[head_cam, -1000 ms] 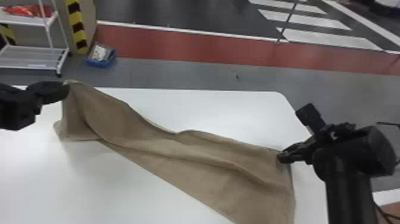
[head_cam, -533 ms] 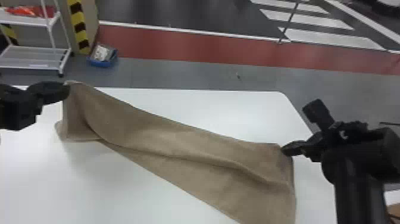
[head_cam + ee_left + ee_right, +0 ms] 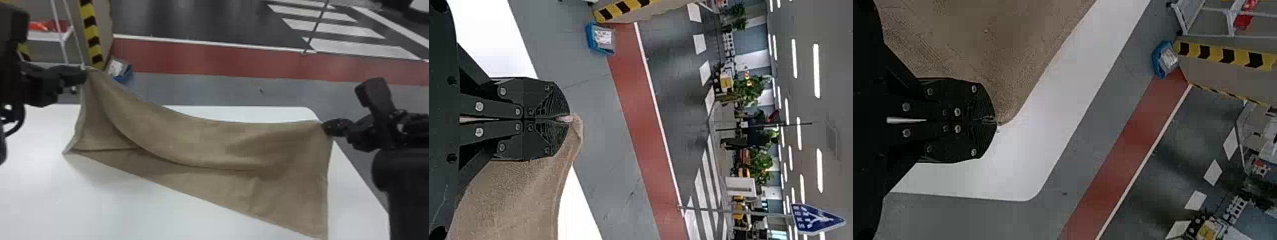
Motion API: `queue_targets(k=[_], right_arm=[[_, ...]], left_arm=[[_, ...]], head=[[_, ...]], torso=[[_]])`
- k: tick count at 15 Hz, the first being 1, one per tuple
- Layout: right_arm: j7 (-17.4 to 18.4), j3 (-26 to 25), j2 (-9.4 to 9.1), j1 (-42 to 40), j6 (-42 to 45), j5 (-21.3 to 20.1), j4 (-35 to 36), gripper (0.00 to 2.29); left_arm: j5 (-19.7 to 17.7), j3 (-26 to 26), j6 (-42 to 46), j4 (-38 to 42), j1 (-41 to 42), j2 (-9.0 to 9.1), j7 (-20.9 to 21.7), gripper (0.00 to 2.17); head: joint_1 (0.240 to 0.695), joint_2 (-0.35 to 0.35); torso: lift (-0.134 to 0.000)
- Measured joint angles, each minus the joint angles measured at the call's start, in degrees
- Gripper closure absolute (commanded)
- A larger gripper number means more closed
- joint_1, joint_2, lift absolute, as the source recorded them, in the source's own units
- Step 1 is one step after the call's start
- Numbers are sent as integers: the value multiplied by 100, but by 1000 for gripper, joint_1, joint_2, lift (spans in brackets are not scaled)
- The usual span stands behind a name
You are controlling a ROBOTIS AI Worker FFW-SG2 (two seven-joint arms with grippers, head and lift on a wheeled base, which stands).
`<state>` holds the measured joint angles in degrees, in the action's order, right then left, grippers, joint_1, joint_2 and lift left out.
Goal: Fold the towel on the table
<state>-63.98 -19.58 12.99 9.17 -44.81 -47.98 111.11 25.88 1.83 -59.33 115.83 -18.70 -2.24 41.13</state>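
Towel (image 3: 223,143) rests its near side on the worktop (image 3: 127,207), its raised far corners pinched by the closed left end effector (image 3: 84,75) and right end effector (image 3: 324,127), whose slim bites could slip if it is pulled too taut.

Grips the towel (image 3: 511,197) between the closed-up fingertips of the left tool (image 3: 84,76); pokes a small lip of it just past the tips of the left tool (image 3: 569,119) and spreads the rest away along one flank of the tool; takes in the white counter (image 3: 491,35) on both flanks of the tool, partly behind the towel; looks beyond the tool to grey floor (image 3: 594,105), a blue container (image 3: 590,37) with pale contents and a red floor band (image 3: 641,135); reaches, well past the tool, green plants (image 3: 749,92) and a blue sign (image 3: 809,222).
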Motion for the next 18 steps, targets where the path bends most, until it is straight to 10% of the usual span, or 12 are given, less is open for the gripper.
queue_targets(k=[6,11,15,18], right_arm=[[949,549,173,1946,-1057,-197,-1317,1710],[967,615,634,2761,-1494,128,-1448,1710],[561,19,961,873,-1345,795,69,1710],[152,-785,475,-1220,-142,1089,1290,1710]], left_arm=[[119,-240,213,-2837,-2488,45,-719,1588],[-71,265,629,-2662,-2518,-100,-440,1588],[-769,951,1090,-561,-250,-656,-4,1588],[-1246,1535,2208,662,1841,-737,391,1588]], head=[[449,-205],[339,-199],[459,-181],[600,-181]], torso=[[-125],[-125],[-125],[-125]])
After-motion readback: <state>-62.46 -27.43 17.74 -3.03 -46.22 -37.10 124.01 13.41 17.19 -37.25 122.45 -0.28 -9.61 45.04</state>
